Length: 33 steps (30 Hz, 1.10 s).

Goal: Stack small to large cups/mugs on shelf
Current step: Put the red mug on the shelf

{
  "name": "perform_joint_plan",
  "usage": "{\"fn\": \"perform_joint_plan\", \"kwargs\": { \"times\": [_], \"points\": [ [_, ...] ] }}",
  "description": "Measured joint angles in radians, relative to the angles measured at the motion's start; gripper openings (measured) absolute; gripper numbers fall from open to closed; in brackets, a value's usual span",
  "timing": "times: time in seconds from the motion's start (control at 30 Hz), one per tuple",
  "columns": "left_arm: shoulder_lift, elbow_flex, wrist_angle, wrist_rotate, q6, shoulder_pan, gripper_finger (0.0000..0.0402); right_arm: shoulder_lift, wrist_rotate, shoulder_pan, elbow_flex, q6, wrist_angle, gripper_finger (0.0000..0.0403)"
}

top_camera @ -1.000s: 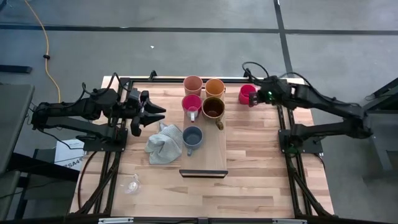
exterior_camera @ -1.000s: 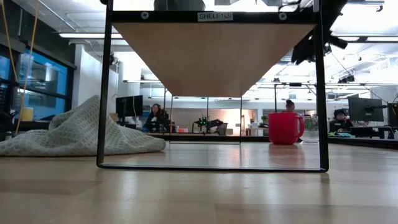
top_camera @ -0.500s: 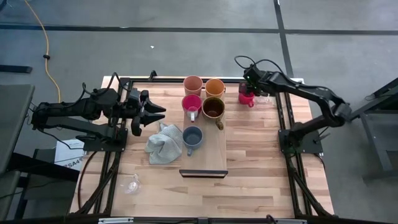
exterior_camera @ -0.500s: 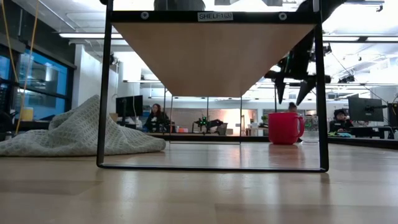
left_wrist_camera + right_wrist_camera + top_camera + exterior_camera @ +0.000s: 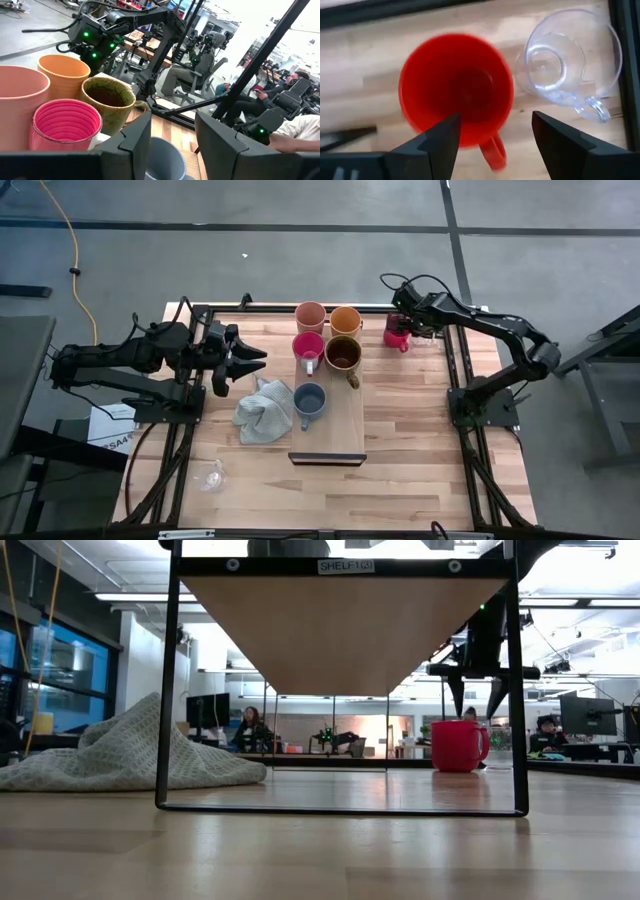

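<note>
- Right gripper [image 5: 477, 698] hangs above the red mug [image 5: 456, 90], fingers spread wide, holding nothing; the mug stands on the table beside a clear glass cup [image 5: 568, 57], apparently touching it
- Left gripper [image 5: 243, 362] waits open near the grey cloth [image 5: 262, 411]
- Five mugs stand on the shelf [image 5: 345, 418]

White label [image 5: 346, 566] reading "SHELF", bracketed digit unclear, on shelf frame's top bar [image 5: 280, 565]

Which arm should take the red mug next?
Right. The right gripper hangs open directly over the red mug at the table's far right corner. The left gripper waits across the shelf, beside the grey cloth.
</note>
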Motion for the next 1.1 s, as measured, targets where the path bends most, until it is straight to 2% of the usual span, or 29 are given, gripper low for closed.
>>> {"fn": "perform_joint_plan", "kwargs": {
  "times": [0.43,0.57,0.9,1.1],
  "points": [
    [0.0,0.0,0.015,-0.001,-0.005,0.0,0.014,0.089,-0.019,-0.016,0.0,0.201,0.048,0.0228],
    [0.0,0.0,0.015,0.0,-0.005,0.0,0.014,0.092,-0.02,-0.016,0.0,0.22,0.04,0.0184],
    [0.0,0.0,0.016,0.0,-0.005,0.0,0.014,0.092,-0.02,-0.016,0.0,0.162,0.029,0.0016],
    [-0.001,0.0,0.016,-0.001,-0.004,0.0,0.014,0.069,-0.013,0.01,-0.002,0.119,0.026,0.0004]
  ]
}}
